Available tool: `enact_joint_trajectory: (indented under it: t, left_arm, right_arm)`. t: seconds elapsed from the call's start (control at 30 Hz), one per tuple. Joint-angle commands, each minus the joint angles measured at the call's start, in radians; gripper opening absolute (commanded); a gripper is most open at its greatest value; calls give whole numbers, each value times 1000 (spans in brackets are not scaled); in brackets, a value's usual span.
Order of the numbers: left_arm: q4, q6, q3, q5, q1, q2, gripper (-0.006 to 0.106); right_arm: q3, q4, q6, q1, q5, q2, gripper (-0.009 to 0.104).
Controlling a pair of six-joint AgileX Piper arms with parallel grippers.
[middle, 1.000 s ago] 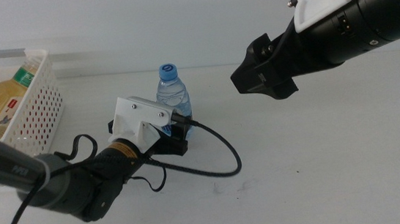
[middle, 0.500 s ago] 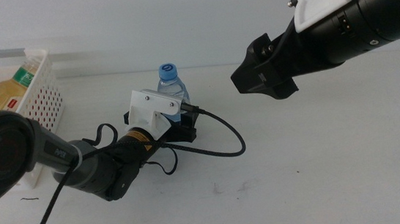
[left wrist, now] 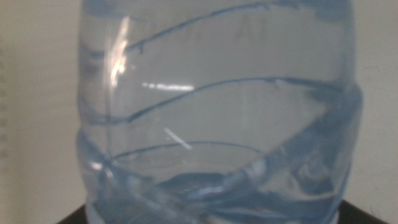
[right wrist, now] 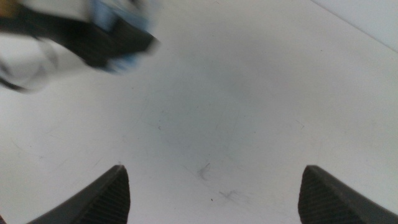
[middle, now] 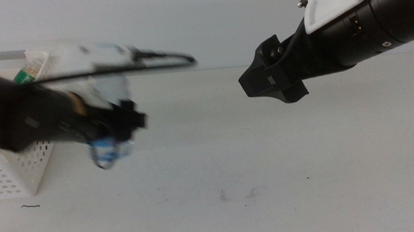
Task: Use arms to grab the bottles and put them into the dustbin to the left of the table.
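A plain, pale grey, smooth wall (middle: 182, 19) stretches across the whole background, behind and above the right gripper (middle: 253, 81), its lower edge passing just behind that gripper at about its height.

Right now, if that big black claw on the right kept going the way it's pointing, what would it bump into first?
Probably the bare white table. The right claw hangs open, angled down at the tabletop, with nothing between its jaws. The left claw with the water bottle is off to one side, though depth is hard to judge.
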Motion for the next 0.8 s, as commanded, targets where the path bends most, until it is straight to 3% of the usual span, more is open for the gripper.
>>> enact_joint_trajectory:
  t: [0.0, 0.13, 0.23, 0.47, 0.67, 0.77]
  left_arm:
    - [-17, 32, -78, 144, 37, -117, -2]
    - [-48, 208, -355, 537, 189, -125, -2]
    - [-61, 349, -521, 691, 336, -59, -2]
    - [-89, 473, -680, 757, 589, 192, -2]
    - [-127, 515, -680, 701, 614, 340, 1]
    - [-135, 515, -680, 679, 614, 368, 11]
  right_arm:
    - [-3, -4, -1, -5, -7, -4, 72]
    - [-3, -4, -1, -5, -7, -4, 72]
    - [-3, -4, -1, -5, -7, -4, 72]
    - [-3, -4, -1, -5, -7, -4, 72]
    - [-3, -4, -1, -5, -7, -4, 72]
    - [-3, -4, -1, -5, -7, -4, 72]
